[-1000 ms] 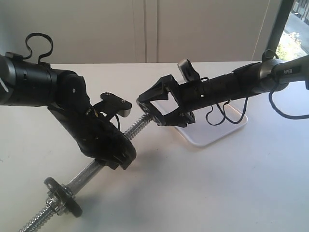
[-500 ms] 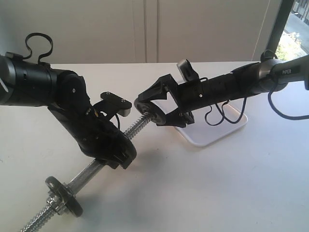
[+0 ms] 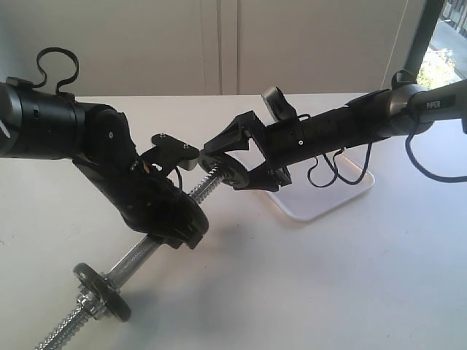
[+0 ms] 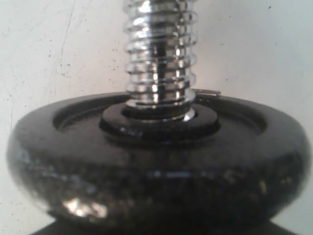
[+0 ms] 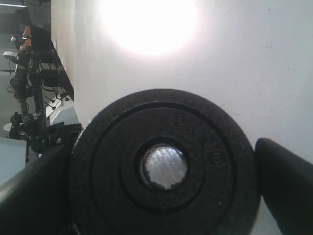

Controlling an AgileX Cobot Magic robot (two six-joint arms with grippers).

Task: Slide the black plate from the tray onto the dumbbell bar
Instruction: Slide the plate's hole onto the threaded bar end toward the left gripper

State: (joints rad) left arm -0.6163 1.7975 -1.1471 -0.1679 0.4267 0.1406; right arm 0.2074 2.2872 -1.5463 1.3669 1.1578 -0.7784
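Note:
The dumbbell bar [image 3: 135, 255] slants up off the table, with my left gripper [image 3: 175, 222] shut round its middle. My right gripper [image 3: 219, 162] is shut on the black plate [image 3: 211, 154] across its width, right at the bar's upper threaded tip. In the right wrist view the black plate [image 5: 112, 166] faces the camera between both fingers [image 5: 286, 181], and the bar's silvery end [image 5: 164, 167] sits in its centre hole. The left wrist view shows threaded bar [image 4: 159, 54] rising through another shiny black disc [image 4: 156, 171]; my left fingers are hidden there. The white tray [image 3: 321, 208] lies behind my right arm.
A dull dark disc [image 3: 102, 292] and a chrome collar nut [image 3: 89, 306] sit on the bar's lower end, just above the white table [image 3: 343, 284]. Black cables [image 3: 336, 171] hang from my right arm over the tray. A pale wall stands behind the table.
My right gripper has barely moved the plate at the bar's tip. The left arm has shifted the bar a little, and its lower disc has moved slightly right.

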